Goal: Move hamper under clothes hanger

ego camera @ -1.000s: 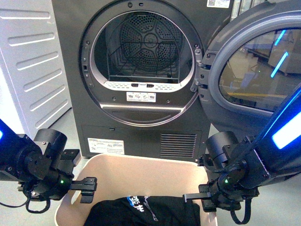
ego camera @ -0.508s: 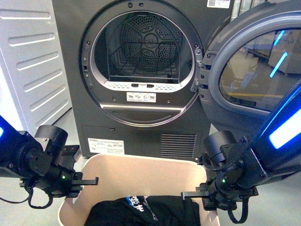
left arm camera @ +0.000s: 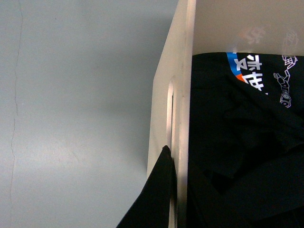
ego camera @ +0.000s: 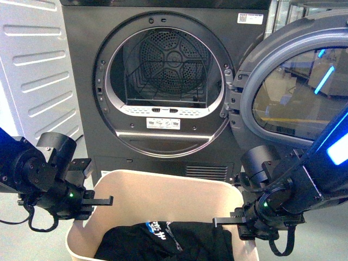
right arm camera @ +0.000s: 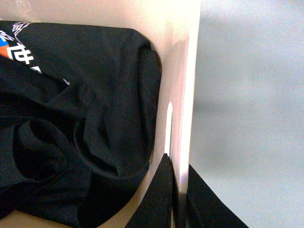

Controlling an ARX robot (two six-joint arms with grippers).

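1. Two dark arms flank the scene. At 10 o'clock in the front view stands a white ribbed panel (ego camera: 38, 81).
2. At 8 o'clock, the left claw (ego camera: 103, 202) reaches in level from its bulky round wrist joint. It pinches the hamper's side wall, and the left wrist view shows an outer finger (left arm camera: 159, 190) flat against the wall by the slot handle (left arm camera: 170, 118).
3. At 6 o'clock sits the hamper (ego camera: 163, 190), a smooth beige plastic bin with rounded corners, directly in front of the dryer.
4. Inside lies a crumpled black garment (ego camera: 168, 244) with white and blue print.
5. At 12 o'clock is the dark grey dryer (ego camera: 163, 157), with a round opening and a perforated metal drum.
6. At 4 o'clock, the right claw (ego camera: 220, 222) points inward, level, its forearm slanting down from the right. Its fingers (right arm camera: 159, 194) are clamped on the hamper's wall, one on each side.
7. At 2 o'clock, the round glass door (ego camera: 293, 81) hangs open.
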